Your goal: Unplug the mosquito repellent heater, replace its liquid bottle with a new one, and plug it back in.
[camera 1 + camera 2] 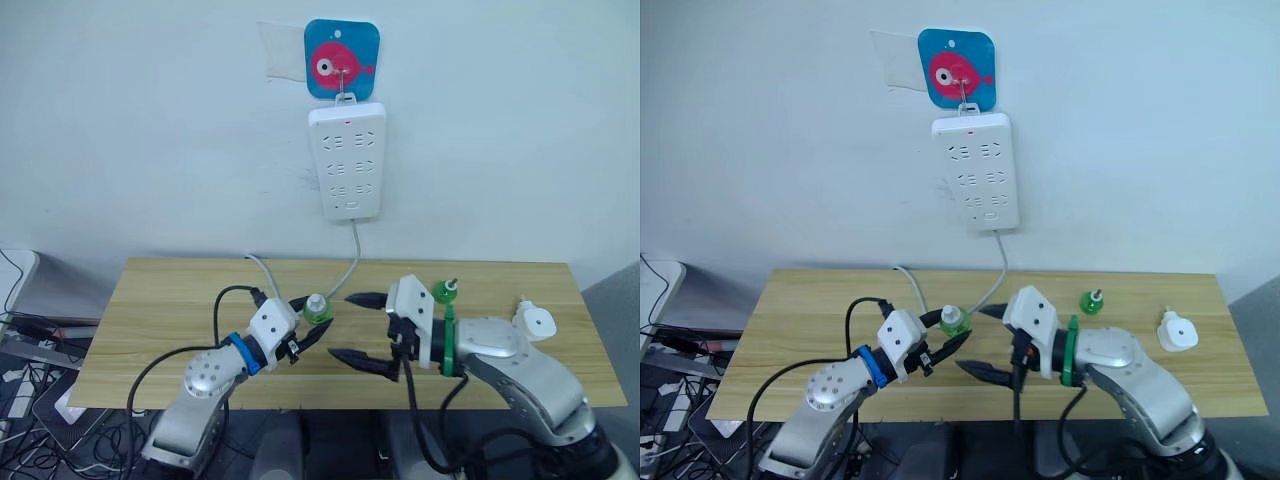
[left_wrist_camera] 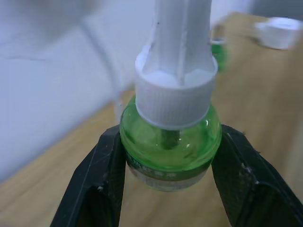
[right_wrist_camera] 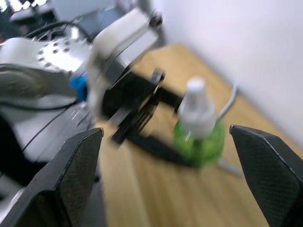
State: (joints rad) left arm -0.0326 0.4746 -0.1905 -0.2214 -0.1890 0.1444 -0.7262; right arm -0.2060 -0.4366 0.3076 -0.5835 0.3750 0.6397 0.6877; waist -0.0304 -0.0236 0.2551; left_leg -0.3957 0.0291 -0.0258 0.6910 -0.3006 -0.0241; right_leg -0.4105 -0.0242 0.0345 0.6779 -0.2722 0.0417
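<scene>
Jaws: left gripper (image 1: 312, 327) clamped on green liquid bottle with white cap (image 2: 170, 135); right gripper (image 1: 361, 329) spread wide, empty; small white rounded plastic heater (image 1: 535, 322) well apart, far right on table.

A green bottle (image 1: 954, 321) is gripped by the left claw (image 1: 945, 335) above the table (image 1: 800, 300); the right claw (image 1: 985, 342) is held open beside it.

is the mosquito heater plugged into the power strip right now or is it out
Out. The mosquito repellent heater sits on the table, far right, while the power strip on the wall has nothing plugged into its sockets.
</scene>
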